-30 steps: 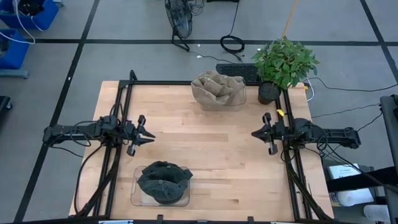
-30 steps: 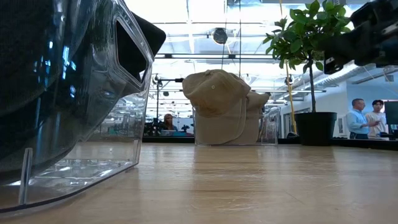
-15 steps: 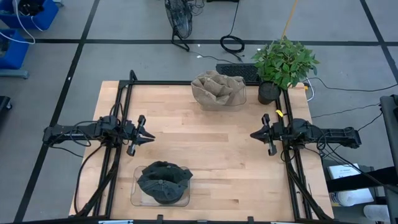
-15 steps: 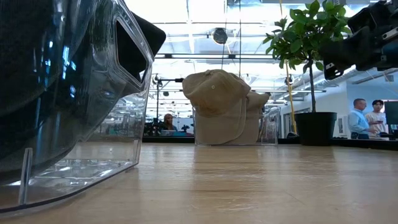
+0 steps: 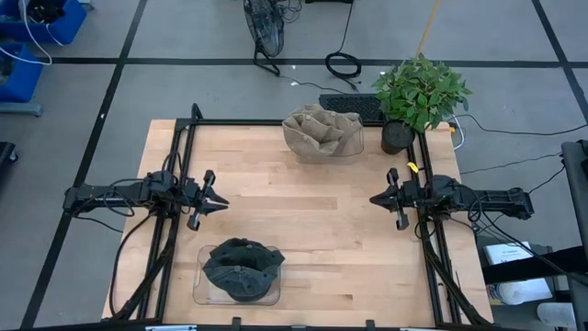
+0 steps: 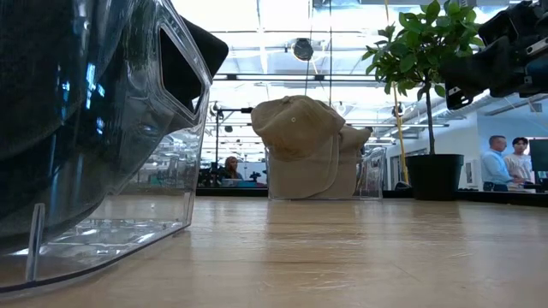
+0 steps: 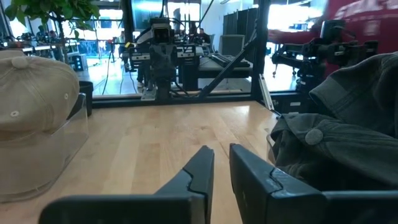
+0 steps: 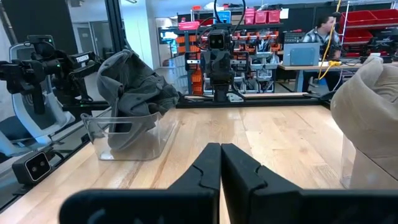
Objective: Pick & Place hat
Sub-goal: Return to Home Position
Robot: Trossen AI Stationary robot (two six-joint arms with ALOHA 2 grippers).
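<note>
Two bins (image 5: 204,294) — brown caps (image 5: 322,131), black caps (image 5: 241,269).

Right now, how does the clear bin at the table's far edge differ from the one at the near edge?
The far bin holds tan caps; the near bin holds dark caps. The far bin sits near the potted plant, while the near bin sits towards the left arm's side. Both are clear plastic, and in both the caps heap above the rim.

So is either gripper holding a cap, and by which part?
Nothing is held: the left gripper and the right gripper are both empty.
</note>
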